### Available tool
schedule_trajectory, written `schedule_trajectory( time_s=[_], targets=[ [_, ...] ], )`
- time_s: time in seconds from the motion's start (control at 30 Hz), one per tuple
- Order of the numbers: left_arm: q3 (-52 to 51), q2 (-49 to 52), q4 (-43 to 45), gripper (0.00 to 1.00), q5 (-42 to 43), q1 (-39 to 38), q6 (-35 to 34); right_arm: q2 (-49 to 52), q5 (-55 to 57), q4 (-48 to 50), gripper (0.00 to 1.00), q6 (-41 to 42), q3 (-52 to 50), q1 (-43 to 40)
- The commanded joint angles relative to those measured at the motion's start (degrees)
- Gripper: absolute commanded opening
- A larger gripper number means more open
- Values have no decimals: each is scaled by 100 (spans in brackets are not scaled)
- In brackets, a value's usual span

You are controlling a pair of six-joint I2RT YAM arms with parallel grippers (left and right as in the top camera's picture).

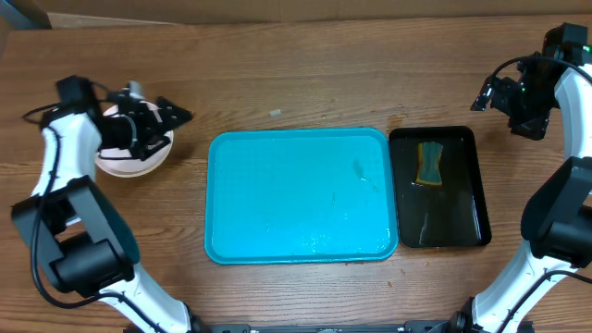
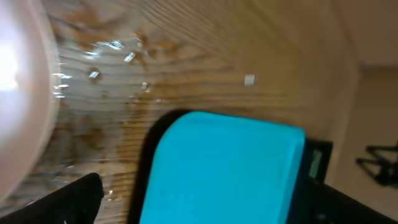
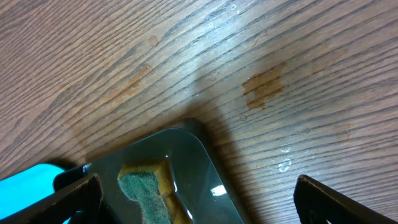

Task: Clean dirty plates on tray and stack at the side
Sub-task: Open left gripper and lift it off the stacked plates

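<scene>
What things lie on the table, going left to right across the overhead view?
plates → turquoise tray → black tray. The sponge lies inside the black tray, so it has no place of its own in the order.

The wooden surface (image 1: 296,74) carries a turquoise tray (image 1: 222,185) at its middle. A black tray (image 1: 444,227) lies just right of it, white plates (image 1: 129,166) sit left of it, and a tiny white scrap (image 1: 275,113) lies beyond its far edge.

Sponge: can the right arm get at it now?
Probably yes: the sponge lies uncovered in the black tray, and the right gripper hangs open nearby with nothing between them.
</scene>
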Motion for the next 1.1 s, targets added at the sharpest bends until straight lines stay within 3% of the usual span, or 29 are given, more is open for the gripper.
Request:
schedule_trajectory(
  time_s=[0.0, 0.33, 1.07],
  targets=[
    [116, -101, -48, 100, -713, -326, 306, -79, -9, 13, 100, 26, 0, -17],
    [116, -101, -46, 100, -2186, -708, 306, -79, -9, 13, 100, 26, 0, -17],
    [116, -101, -46, 100, -2194, -708, 306, -74, -7, 13, 100, 26, 0, 15]
  ],
)
